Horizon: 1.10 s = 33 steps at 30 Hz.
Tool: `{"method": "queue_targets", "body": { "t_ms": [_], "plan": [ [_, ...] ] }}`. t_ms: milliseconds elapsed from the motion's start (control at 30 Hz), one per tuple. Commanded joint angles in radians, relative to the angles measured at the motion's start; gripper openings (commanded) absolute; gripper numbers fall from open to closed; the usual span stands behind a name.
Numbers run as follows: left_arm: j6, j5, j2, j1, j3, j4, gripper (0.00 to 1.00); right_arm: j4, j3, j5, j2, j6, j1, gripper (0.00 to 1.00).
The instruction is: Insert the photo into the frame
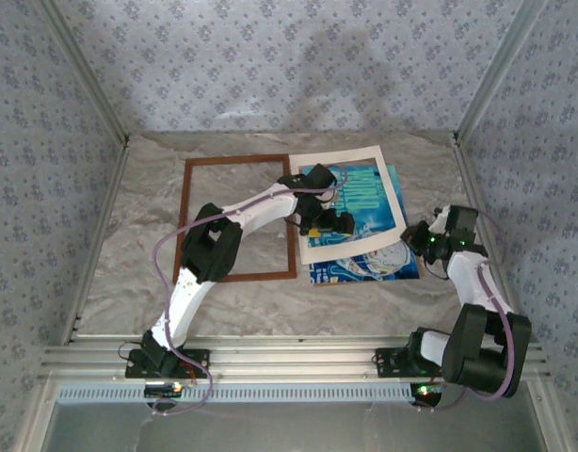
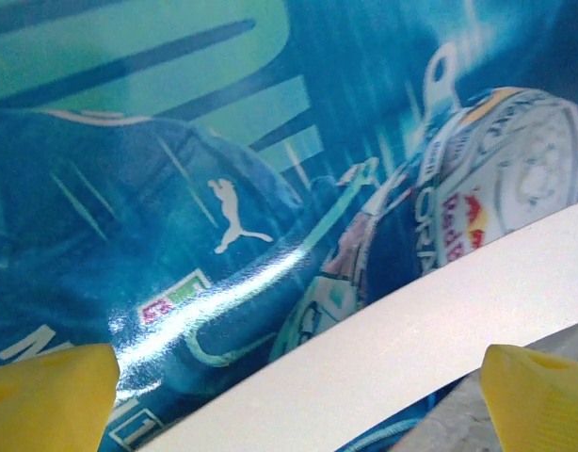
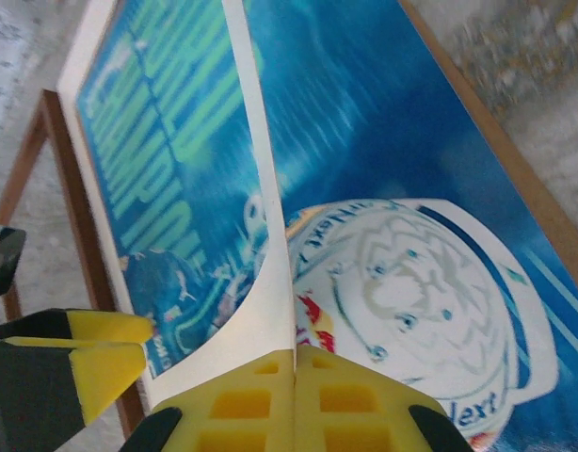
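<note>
Photo lies flat on the table, just right of the frame. It is mostly under a cream mat, with blue showing through the mat's window and past its near edge. Frame is bare inside, long sides running away from the arm bases. The mat's left edge overlaps its right rail. Right claw sits at the right side of the stack, fingers pressed together on the mat's edge, which curls up off the photo. It holds the mat, not the print. Left claw is spread wide and holds nothing. It hangs low over the photo's near-left part, and a strip of mat crosses between its tips. The photo's way into the frame is leftward, on the left arm's side, and the left claw is the nearer one. Judgement: the mat likely has to come clear of the print first.
</note>
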<state>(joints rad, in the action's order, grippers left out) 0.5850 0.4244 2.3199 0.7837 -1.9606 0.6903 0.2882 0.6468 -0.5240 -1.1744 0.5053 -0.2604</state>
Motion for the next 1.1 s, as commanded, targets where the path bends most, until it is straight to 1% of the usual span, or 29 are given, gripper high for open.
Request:
{"method": "queue_targets", "body": {
  "t_ms": [0, 133, 300, 400, 433, 567, 733, 933, 1067],
  "plan": [
    [-0.008, 0.047, -0.066, -0.038, -0.076, 0.036, 0.99, 0.054, 0.060, 0.035, 0.035, 0.002, 0.009, 0.00],
    [-0.031, 0.050, -0.128, -0.098, -0.084, 0.041, 0.99, 0.065, 0.106, 0.074, 0.066, 0.027, 0.043, 0.00],
    [-0.091, 0.020, -0.219, -0.191, -0.051, 0.080, 0.99, 0.031, 0.176, 0.077, 0.069, 0.098, 0.100, 0.00],
    [-0.102, 0.008, -0.294, -0.258, 0.031, 0.059, 0.99, 0.017, 0.237, 0.094, 0.060, 0.116, 0.149, 0.00],
    [-0.102, 0.003, -0.320, -0.286, 0.072, 0.048, 0.99, 0.015, 0.263, 0.108, 0.056, 0.142, 0.171, 0.00],
    [-0.116, -0.010, -0.413, -0.397, 0.206, 0.009, 0.99, -0.010, 0.360, 0.155, 0.026, 0.165, 0.253, 0.00],
    [-0.144, -0.022, -0.507, -0.560, 0.358, -0.006, 0.98, -0.041, 0.534, 0.193, -0.076, 0.174, 0.377, 0.00],
    [-0.143, -0.022, -0.599, -0.763, 0.545, -0.109, 0.99, -0.061, 0.796, 0.225, -0.246, 0.162, 0.522, 0.00],
    [-0.125, -0.035, -0.624, -0.882, 0.648, -0.181, 0.98, -0.066, 0.945, 0.232, -0.353, 0.149, 0.607, 0.00]
  ]
}}
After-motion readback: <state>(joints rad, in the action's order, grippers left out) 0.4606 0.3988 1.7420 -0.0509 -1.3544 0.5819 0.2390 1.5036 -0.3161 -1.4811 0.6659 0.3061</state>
